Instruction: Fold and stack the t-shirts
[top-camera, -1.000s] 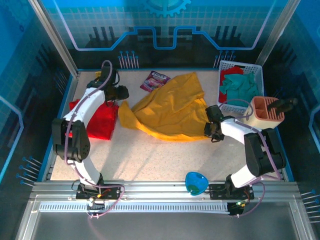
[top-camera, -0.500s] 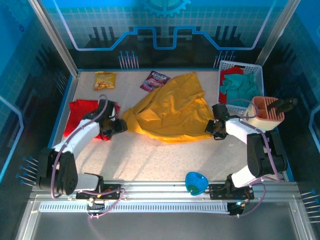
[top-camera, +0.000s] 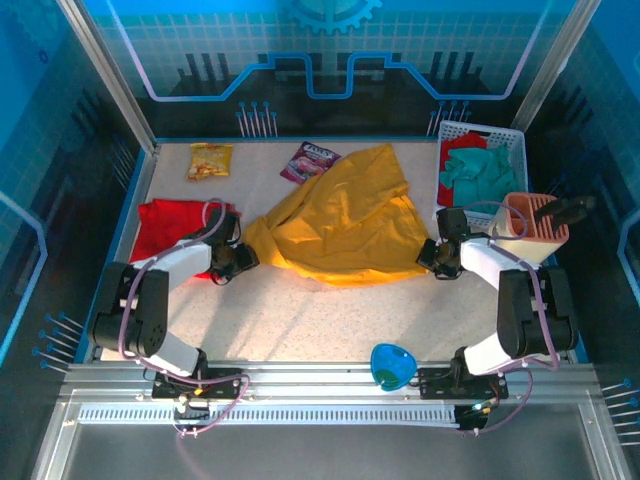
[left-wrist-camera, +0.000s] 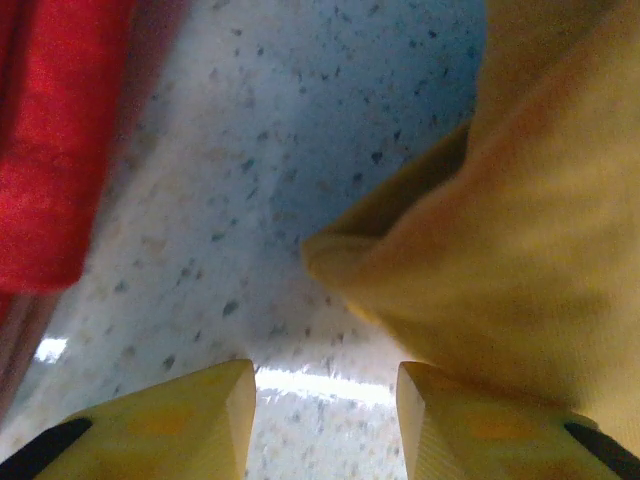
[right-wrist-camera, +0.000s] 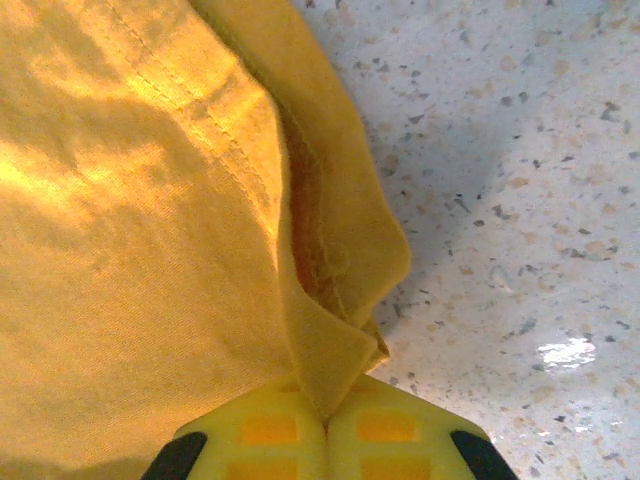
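**Two arms, one crumpled shirt.** The mustard-yellow t-shirt (top-camera: 345, 215) lay bunched and unfolded across the middle of the table (top-camera: 330, 310), reaching toward the far edge, with an arm at each of its near corners.

The right gripper (right-wrist-camera: 325, 415), low at the corner nearer the table's right edge, was clamped tight on a thin fold of hem, the cloth rising from between its pads. The left gripper (left-wrist-camera: 325, 410) hovered low at the opposite corner, jaws apart and nothing between them. The shirt's tip lay just ahead of it, close over one finger (left-wrist-camera: 470, 430). The red t-shirt (top-camera: 170, 225) lay flat near the left edge, just beside that gripper.

The weak point looked to be the right-hand pinch. It held only a narrow lip of fabric, which could slide free once the cloth came under tension. If it had caught two layers, the shirt would not spread flat.

On the left, the jaws risked closing short of the tip and onto bare table, or taking a single layer. Either would leave a lopsided pull that dragged the garment instead of opening it.

A wide sweep there could also rumple the red shirt. A purple snack packet (top-camera: 312, 160), just beside the yellow cloth near the far edge, might be carried along with it.
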